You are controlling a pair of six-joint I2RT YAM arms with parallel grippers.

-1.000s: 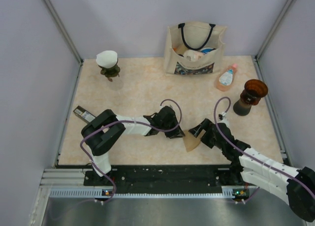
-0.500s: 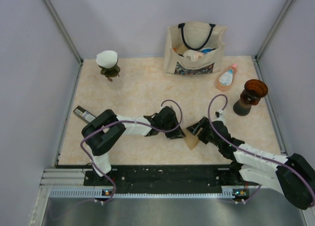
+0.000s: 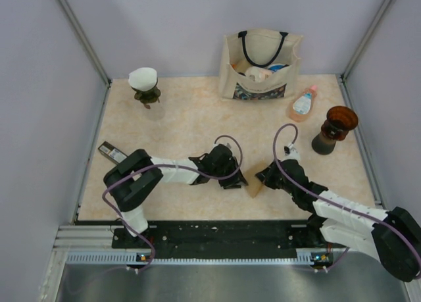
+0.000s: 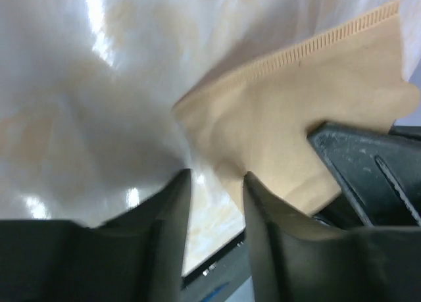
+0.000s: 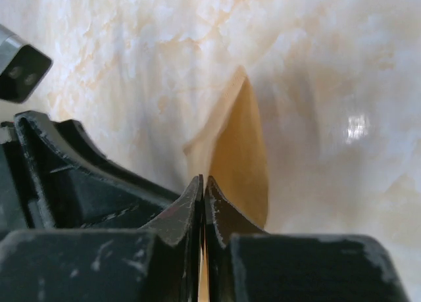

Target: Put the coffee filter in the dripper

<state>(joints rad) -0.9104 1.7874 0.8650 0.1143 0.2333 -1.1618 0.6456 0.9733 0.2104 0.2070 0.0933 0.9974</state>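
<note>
The tan paper coffee filter (image 3: pixel 254 188) lies at the front middle of the table, between my two grippers. My right gripper (image 3: pixel 264 178) is shut on its edge; in the right wrist view the jaws (image 5: pixel 203 180) meet on the thin paper and the coffee filter (image 5: pixel 247 144) stands up beyond them. My left gripper (image 3: pixel 239 179) is open just left of it. Only bare table shows between its fingers (image 4: pixel 216 177), with the coffee filter (image 4: pixel 309 111) by the right fingertip. The empty brown dripper (image 3: pixel 341 120) stands at the right back on a dark base.
A second dripper with a white filter (image 3: pixel 143 83) stands at the back left. A canvas tote bag (image 3: pixel 260 65) is at the back middle, a pink bottle (image 3: pixel 302 103) beside it. A small dark device (image 3: pixel 112 152) lies at the left edge.
My right gripper has moved in and shut on the filter's edge. The left jaws have parted and let the filter go.
</note>
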